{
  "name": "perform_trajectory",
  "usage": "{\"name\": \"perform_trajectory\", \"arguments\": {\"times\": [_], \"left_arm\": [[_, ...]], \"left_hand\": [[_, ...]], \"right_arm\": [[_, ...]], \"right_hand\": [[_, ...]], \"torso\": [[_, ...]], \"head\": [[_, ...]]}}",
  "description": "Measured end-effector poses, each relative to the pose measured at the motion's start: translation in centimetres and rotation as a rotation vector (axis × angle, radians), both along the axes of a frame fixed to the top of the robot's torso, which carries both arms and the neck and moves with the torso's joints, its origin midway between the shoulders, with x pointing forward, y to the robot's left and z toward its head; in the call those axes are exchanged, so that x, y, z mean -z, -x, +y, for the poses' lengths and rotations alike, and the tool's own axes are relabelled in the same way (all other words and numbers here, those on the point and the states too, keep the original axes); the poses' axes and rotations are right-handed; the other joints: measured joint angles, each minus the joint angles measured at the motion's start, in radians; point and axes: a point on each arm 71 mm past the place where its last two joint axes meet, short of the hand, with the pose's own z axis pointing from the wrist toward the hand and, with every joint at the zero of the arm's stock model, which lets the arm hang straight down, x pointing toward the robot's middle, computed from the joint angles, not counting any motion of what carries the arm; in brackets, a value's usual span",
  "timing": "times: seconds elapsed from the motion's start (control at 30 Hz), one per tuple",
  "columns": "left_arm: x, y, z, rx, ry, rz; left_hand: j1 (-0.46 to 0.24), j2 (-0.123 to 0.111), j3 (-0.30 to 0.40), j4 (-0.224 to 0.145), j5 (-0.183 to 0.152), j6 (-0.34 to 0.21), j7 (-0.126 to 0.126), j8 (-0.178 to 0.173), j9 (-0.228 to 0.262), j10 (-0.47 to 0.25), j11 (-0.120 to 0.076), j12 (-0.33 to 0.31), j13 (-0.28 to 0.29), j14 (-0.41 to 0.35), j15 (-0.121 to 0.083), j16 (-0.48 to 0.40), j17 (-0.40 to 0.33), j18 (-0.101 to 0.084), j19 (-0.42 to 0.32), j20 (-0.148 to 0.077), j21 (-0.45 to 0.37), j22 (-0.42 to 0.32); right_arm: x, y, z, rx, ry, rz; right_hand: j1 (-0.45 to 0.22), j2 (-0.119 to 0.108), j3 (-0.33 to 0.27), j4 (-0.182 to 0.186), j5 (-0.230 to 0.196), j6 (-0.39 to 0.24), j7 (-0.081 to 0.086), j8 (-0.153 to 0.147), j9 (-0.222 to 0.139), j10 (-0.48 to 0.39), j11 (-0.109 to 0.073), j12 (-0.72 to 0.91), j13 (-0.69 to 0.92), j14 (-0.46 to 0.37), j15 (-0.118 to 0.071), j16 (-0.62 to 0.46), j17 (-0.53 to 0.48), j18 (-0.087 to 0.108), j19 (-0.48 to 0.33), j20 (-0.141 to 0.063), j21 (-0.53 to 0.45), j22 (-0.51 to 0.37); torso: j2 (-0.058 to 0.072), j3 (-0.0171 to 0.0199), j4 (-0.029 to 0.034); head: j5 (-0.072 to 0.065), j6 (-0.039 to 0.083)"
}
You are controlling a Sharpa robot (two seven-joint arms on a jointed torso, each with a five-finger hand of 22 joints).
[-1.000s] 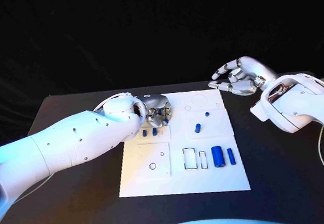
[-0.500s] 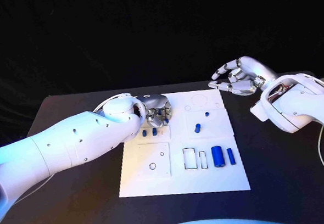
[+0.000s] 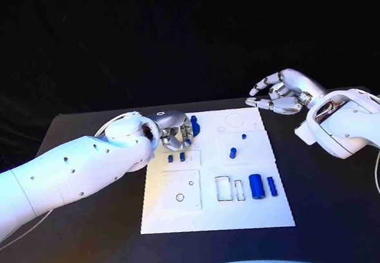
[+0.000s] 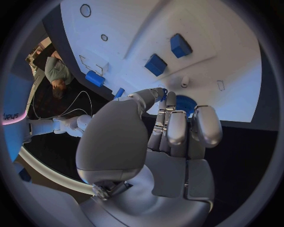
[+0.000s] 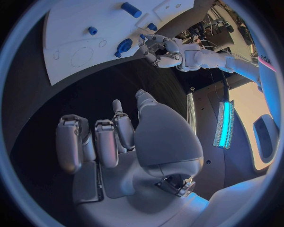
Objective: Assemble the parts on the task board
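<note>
The left hand (image 3: 177,131) has lifted slightly from the far-left part of the white task board (image 3: 215,211) since a second ago, and a blue part (image 3: 195,125) now stands up between its fingertips. The left wrist view shows fingers (image 4: 177,132) curled close together over a round blue piece (image 4: 186,104), though whether that piece is truly pinched or merely sits just beyond the fingertips is hard to tell from this angle. Most likely the hand is grasping the part and has just picked it up.

The right hand (image 3: 281,93) hovers above the black table (image 3: 91,241) just beyond the board's far-right corner, fingers loosely spread and holding nothing, much as it was.

Other parts rest on the board: two small blue blocks (image 3: 176,157) just beneath the left hand, a short blue peg (image 3: 233,151) near the middle, and two blue cylinders (image 3: 262,184) lying side by side toward the near right.

Judging from this, one part is now off the board and ready to be carried to its slot; seating it is the step ahead.
</note>
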Motion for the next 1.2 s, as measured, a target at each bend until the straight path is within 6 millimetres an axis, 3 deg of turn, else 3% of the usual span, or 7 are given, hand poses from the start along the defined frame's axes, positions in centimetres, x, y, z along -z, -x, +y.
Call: {"name": "perform_trajectory", "arguments": {"times": [0.57, 1.2], "left_arm": [[-0.9, 0.1, 3.4, -0.072, 0.027, 0.003], [-0.1, -0.7, 3.3, -0.094, 0.014, 0.043]], "left_hand": [[-0.007, -0.007, 0.000, 0.000, 0.000, 0.004, 0.003, -0.005, 0.003, 0.013, -0.002, -0.011, -0.002, 0.000, 0.000, 0.000, -0.003, 0.000, 0.000, 0.000, 0.000, -0.003], [-0.011, -0.003, 0.000, 0.000, 0.000, 0.003, 0.003, -0.006, 0.003, 0.016, 0.002, -0.017, -0.003, 0.000, 0.000, -0.001, -0.007, 0.000, 0.000, 0.000, 0.000, -0.007]], "right_arm": [[0.1, 0.0, -0.2, 0.004, 0.001, 0.001], [0.1, 0.0, -0.1, 0.003, 0.001, 0.003]], "right_hand": [[0.000, 0.000, 0.000, 0.000, 0.000, 0.000, 0.000, 0.000, 0.000, 0.000, 0.000, 0.000, 0.000, 0.000, 0.000, 0.000, 0.000, 0.000, 0.000, 0.000, 0.000, 0.000], [0.000, 0.000, 0.000, 0.000, 0.000, 0.000, 0.000, 0.000, 0.000, 0.000, 0.000, 0.000, 0.000, 0.000, 0.000, 0.000, 0.000, 0.000, 0.000, 0.000, 0.000, 0.000]], "torso": [[0.002, -0.0008, -0.0006], [0.002, 0.0007, -0.0035]], "head": [[0.009, 0.001], [0.012, -0.002]]}}
